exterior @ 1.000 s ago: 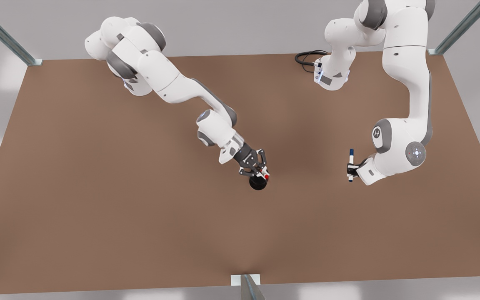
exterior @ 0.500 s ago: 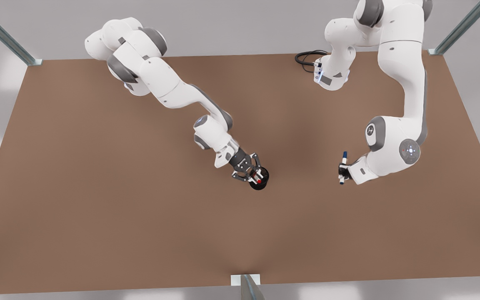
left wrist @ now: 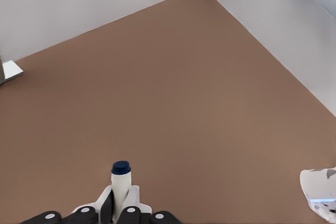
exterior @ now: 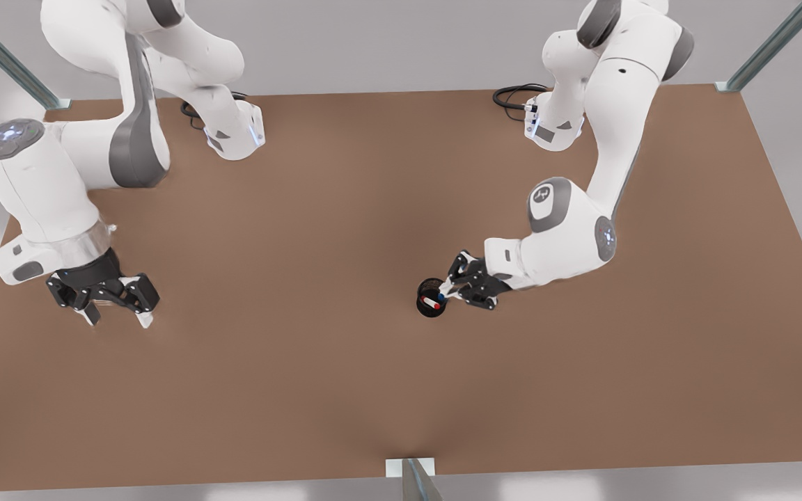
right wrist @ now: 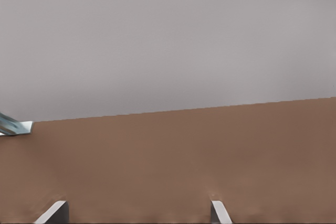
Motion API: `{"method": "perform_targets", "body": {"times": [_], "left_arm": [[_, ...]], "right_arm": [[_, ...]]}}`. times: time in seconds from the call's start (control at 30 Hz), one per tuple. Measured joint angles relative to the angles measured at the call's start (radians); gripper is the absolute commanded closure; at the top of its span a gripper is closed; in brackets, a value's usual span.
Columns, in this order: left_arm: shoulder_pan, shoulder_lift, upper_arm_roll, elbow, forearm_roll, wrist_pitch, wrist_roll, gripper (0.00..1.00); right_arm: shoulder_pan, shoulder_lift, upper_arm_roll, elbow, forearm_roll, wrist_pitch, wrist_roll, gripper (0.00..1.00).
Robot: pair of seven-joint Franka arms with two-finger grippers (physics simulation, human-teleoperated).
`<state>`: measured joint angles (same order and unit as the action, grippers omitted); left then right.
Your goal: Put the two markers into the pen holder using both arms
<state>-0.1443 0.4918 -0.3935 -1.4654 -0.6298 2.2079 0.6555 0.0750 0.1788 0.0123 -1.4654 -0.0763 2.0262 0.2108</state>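
The left gripper point(exterior: 451, 291), clamped on the blue-capped marker point(left wrist: 121, 178) beside the pen holder point(exterior: 431, 307) already holding the red-capped marker point(exterior: 431, 303), should centre before releasing, while the right gripper point(exterior: 117, 314) waits, fingers apart, far left.

Blue-capped marker point(left wrist: 121, 182) barrel hidden between left hand's point(left wrist: 119, 209) fingers (lower end cut off).

Soft, even light falls on the brown surface point(exterior: 303, 390); shadows are faint and diffuse, and nothing glares.
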Motion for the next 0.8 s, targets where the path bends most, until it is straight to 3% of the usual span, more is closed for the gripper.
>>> {"method": "perform_targets", "body": {"times": [0.2, 0.47, 0.8], "left_arm": [[-0.045, -0.048, -0.011, -0.174, -0.269, 0.167, 0.213, 0.79], [-0.016, -0.104, -0.007, -0.346, -0.650, 0.271, 0.650, 0.79], [-0.018, -0.062, -0.005, -0.385, -0.806, 0.303, 1.137, 0.79]], "right_arm": [[-0.035, 0.028, 0.026, -0.001, 0.033, -0.247, -0.045, 0.00], [-0.037, 0.032, 0.025, 0.001, 0.041, -0.358, -0.085, 0.00], [-0.064, 0.044, 0.015, 0.048, 0.061, -0.419, -0.119, 0.00]]}}
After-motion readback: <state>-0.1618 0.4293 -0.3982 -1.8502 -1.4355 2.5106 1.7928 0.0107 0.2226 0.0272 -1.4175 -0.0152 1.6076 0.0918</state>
